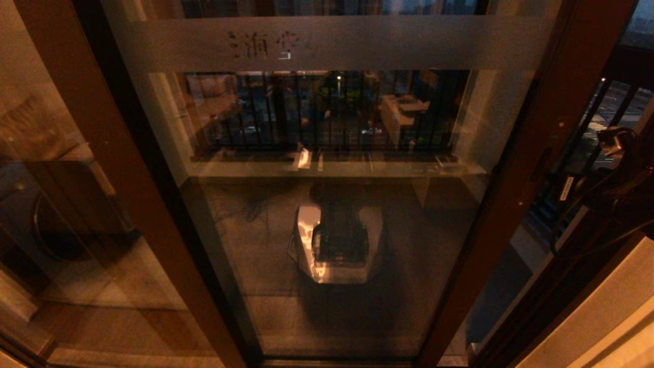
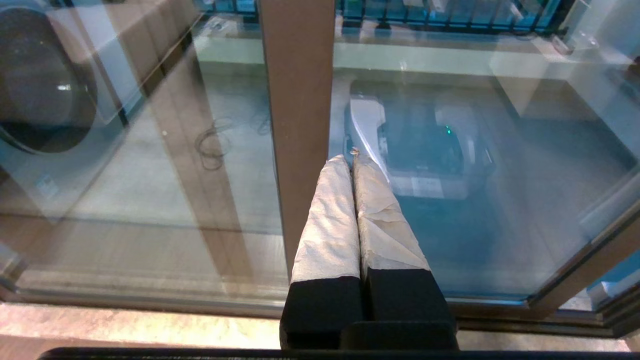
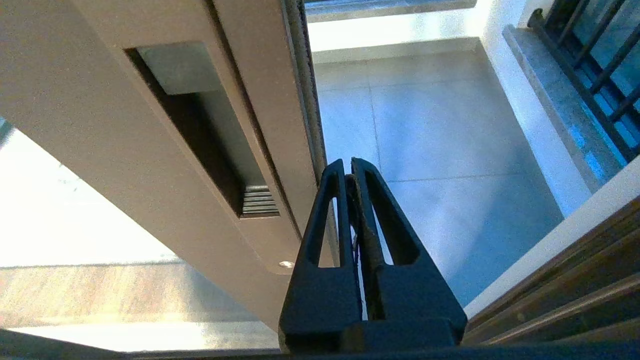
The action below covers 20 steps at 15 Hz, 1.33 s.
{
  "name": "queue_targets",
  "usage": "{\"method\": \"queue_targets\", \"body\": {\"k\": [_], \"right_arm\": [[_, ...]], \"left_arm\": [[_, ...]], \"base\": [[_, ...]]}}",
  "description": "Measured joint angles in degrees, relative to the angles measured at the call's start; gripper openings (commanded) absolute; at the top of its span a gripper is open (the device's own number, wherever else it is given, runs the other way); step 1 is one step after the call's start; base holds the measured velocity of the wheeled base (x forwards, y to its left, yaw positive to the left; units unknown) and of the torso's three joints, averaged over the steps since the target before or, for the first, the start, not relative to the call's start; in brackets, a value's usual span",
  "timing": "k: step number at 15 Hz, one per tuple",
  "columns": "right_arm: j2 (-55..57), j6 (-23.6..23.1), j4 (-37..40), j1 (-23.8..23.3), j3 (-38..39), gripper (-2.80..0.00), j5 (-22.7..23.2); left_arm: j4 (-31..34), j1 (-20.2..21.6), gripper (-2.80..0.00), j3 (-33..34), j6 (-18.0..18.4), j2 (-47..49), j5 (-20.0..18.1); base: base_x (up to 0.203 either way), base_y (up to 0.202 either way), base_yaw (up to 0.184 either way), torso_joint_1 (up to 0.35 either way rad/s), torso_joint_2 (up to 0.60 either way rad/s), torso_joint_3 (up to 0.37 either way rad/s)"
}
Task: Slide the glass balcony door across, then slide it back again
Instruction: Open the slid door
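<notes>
The glass balcony door (image 1: 327, 204) fills the head view, with its frosted band and characters (image 1: 265, 45) near the top. Its dark reddish-brown right stile (image 1: 526, 168) carries a small dark handle (image 1: 540, 164). To the right of that stile a gap shows the balcony. My right gripper (image 3: 347, 162) is shut on nothing, right beside the door's free edge and just past the recessed handle (image 3: 210, 135). The right arm (image 1: 621, 168) reaches in from the right. My left gripper (image 2: 352, 158), with white-wrapped fingers (image 2: 330, 220), is shut in front of a brown stile (image 2: 300, 100).
A fixed brown-framed glass panel (image 1: 66, 214) stands at the left, with a washing machine (image 2: 40, 85) behind it. A black balcony railing (image 1: 327, 112) runs beyond the glass. The robot's reflection (image 1: 337, 240) shows in the pane. A pale jamb (image 1: 603, 306) borders the right.
</notes>
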Motion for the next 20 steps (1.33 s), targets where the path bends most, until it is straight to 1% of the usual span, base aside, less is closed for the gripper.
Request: {"method": "queue_targets", "body": {"k": [3, 12, 15, 16, 18, 20], "right_arm": [[-0.1, 0.0, -0.3, 2.0, 0.8, -2.80, -2.1], [-1.0, 0.1, -1.1, 5.2, 2.2, -2.80, -2.2], [-1.5, 0.1, -1.1, 7.0, 3.2, -2.80, -2.4], [-1.7, 0.2, -1.1, 7.7, 3.5, -2.80, -2.9], [-1.9, 0.2, -1.2, 9.2, 3.8, -2.80, -5.7], [-1.9, 0.1, -2.1, 10.3, 4.3, -2.80, -6.3]], "left_arm": [[0.0, 0.0, -2.80, 0.0, 0.0, 0.0, 0.0], [0.0, 0.0, -2.80, 0.0, 0.0, 0.0, 0.0], [0.0, 0.0, -2.80, 0.0, 0.0, 0.0, 0.0], [0.0, 0.0, -2.80, 0.0, 0.0, 0.0, 0.0], [0.0, 0.0, -2.80, 0.0, 0.0, 0.0, 0.0], [0.0, 0.0, -2.80, 0.0, 0.0, 0.0, 0.0]], "base": [[0.000, 0.000, 0.000, 0.000, 0.00, 0.000], [0.000, 0.000, 0.000, 0.000, 0.00, 0.000], [0.000, 0.000, 0.000, 0.000, 0.00, 0.000], [0.000, 0.000, 0.000, 0.000, 0.00, 0.000], [0.000, 0.000, 0.000, 0.000, 0.00, 0.000], [0.000, 0.000, 0.000, 0.000, 0.00, 0.000]]}}
